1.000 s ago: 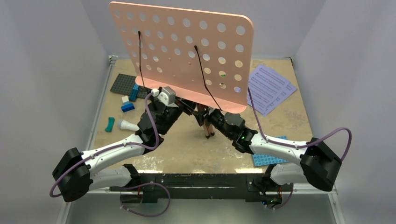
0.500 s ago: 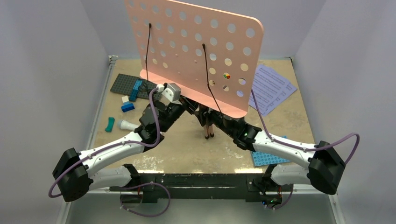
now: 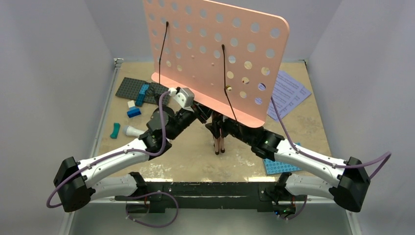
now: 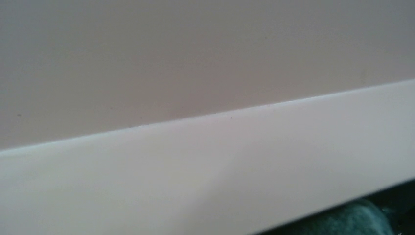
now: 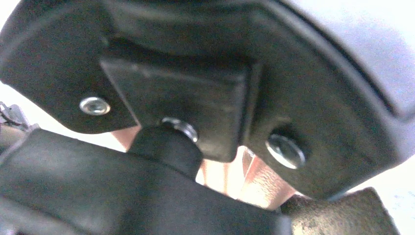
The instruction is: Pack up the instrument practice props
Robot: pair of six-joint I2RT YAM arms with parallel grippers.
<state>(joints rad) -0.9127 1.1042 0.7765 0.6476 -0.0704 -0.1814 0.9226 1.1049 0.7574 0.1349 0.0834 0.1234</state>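
The pink music stand's hole-dotted desk (image 3: 215, 54) stands tilted high over the middle of the table, and its folded legs (image 3: 218, 144) hang below it. My left gripper (image 3: 199, 108) reaches under the desk's lower edge, where its jaws are hidden. The left wrist view shows mostly the pale pink surface of the desk (image 4: 195, 58). My right gripper (image 3: 221, 126) sits at the top of the legs. Close up, the stand's black bracket (image 5: 186, 98) and pink tubes (image 5: 254, 178) lie between its dark fingers. Lavender sheet-music pages (image 3: 289, 93) lie at the back right. A small grey-white microphone (image 3: 131, 130) lies at the left.
A grey studded plate (image 3: 131, 89) with blue bricks (image 3: 141, 94) lies at the back left, with another blue brick (image 3: 133, 111) near it. A teal piece (image 3: 115, 130) sits by the microphone. A blue studded plate (image 3: 279, 166) lies under my right arm. Walls close in on three sides.
The music stand has shifted to the right, together with both grippers. My right elbow has moved further right.
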